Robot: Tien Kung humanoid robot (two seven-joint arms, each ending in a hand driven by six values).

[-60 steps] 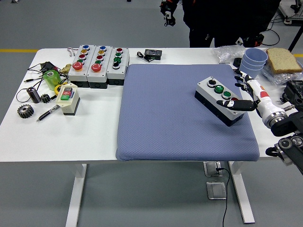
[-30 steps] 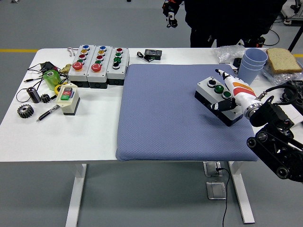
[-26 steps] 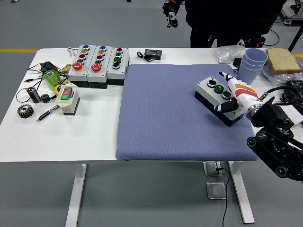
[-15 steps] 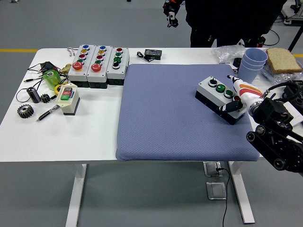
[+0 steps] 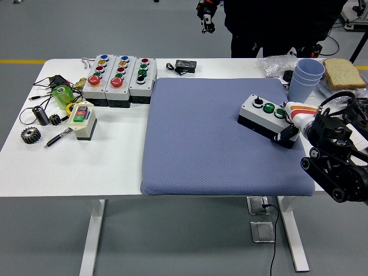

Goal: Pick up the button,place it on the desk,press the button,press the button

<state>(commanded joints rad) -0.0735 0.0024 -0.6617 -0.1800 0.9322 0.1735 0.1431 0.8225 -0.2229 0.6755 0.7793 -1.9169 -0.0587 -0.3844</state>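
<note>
Your white table (image 5: 115, 167) carries a blue-grey mat (image 5: 213, 138). On the mat's right part sits the 3-button control box (image 5: 265, 118). Your right hand (image 5: 293, 118) grips the box's right end, fingers closed around it.

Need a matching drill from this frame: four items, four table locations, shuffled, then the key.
Items:
1. button box
2. gear
3. stacked cups
4. bread slice

Places:
A. far right corner of the table
B. on the blue mat, at the right hand
C. left edge of the table
D. just beyond the mat's far right corner

Pairs: 1-B, 2-C, 3-D, 4-A
</note>
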